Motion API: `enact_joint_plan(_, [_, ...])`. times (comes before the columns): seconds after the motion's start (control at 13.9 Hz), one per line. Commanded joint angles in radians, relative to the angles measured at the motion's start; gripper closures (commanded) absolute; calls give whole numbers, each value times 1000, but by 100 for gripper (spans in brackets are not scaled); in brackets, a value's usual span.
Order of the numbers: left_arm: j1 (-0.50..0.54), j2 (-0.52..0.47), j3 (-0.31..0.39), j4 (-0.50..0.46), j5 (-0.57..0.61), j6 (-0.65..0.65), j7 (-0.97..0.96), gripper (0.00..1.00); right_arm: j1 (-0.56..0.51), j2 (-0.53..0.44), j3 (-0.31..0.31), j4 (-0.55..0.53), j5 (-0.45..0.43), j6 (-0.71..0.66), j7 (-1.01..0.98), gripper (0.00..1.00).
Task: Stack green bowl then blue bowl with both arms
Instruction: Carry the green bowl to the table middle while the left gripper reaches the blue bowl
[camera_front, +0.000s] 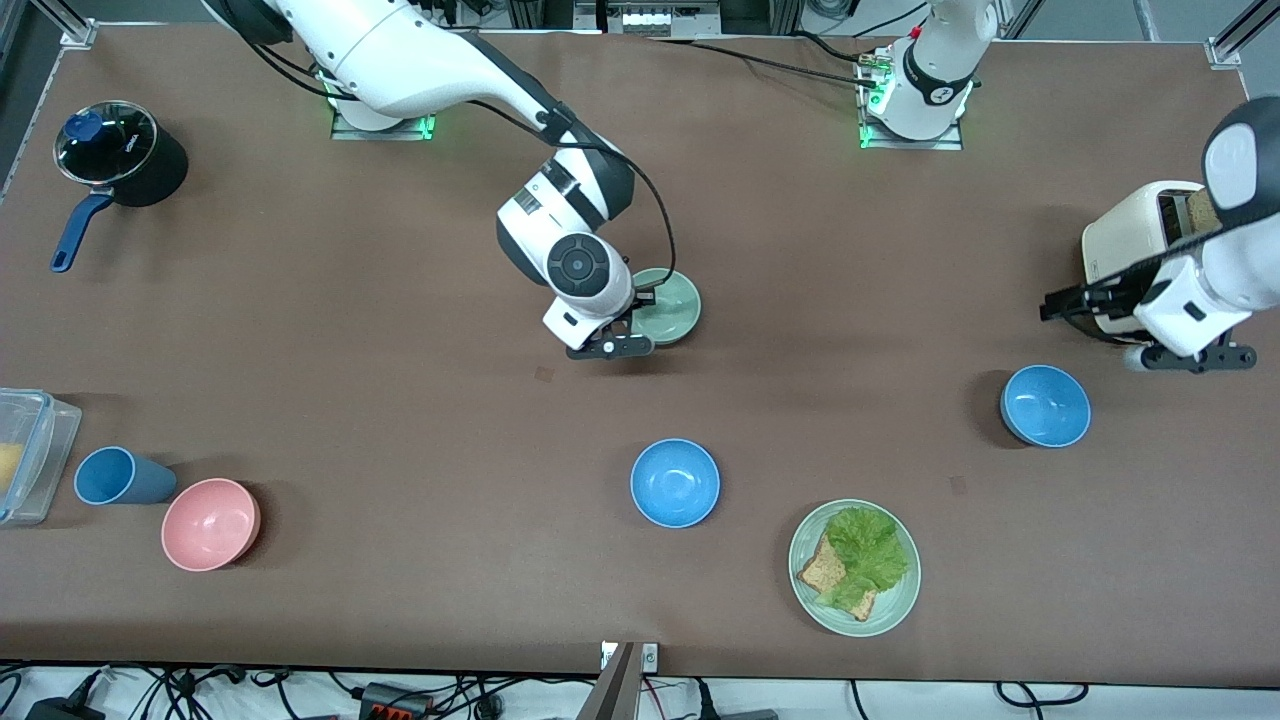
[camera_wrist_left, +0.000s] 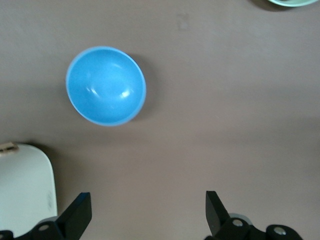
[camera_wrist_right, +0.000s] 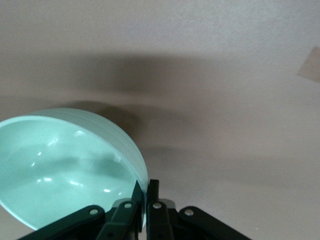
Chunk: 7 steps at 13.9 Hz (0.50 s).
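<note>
My right gripper (camera_front: 640, 298) is shut on the rim of the pale green bowl (camera_front: 672, 305) near the middle of the table. The bowl hangs tilted from the fingers. In the right wrist view the gripper (camera_wrist_right: 146, 192) pinches the bowl's (camera_wrist_right: 65, 165) edge, one finger inside and one outside. One blue bowl (camera_front: 675, 483) sits nearer to the front camera than the green bowl. A second blue bowl (camera_front: 1045, 405) sits toward the left arm's end. My left gripper (camera_front: 1090, 298) is open and empty beside the toaster. In the left wrist view (camera_wrist_left: 148, 212) it is clear of that blue bowl (camera_wrist_left: 106, 86).
A cream toaster (camera_front: 1135, 235) with bread stands by the left gripper. A pale green plate (camera_front: 808, 590) holds lettuce and bread near the front edge. A pink bowl (camera_front: 210, 523), a blue cup (camera_front: 115, 476), a clear container (camera_front: 30, 450) and a black pot (camera_front: 120, 155) are toward the right arm's end.
</note>
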Motion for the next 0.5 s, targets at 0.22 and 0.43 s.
enact_joint_plan(0.22, [103,204,-4,45,75,210,134,0,11,20,7,36,19,-4,175,0])
enact_joint_plan(0.43, [125,322,-2,136,92,227,134,0,-1,-22,7,140,11,-152,196,0])
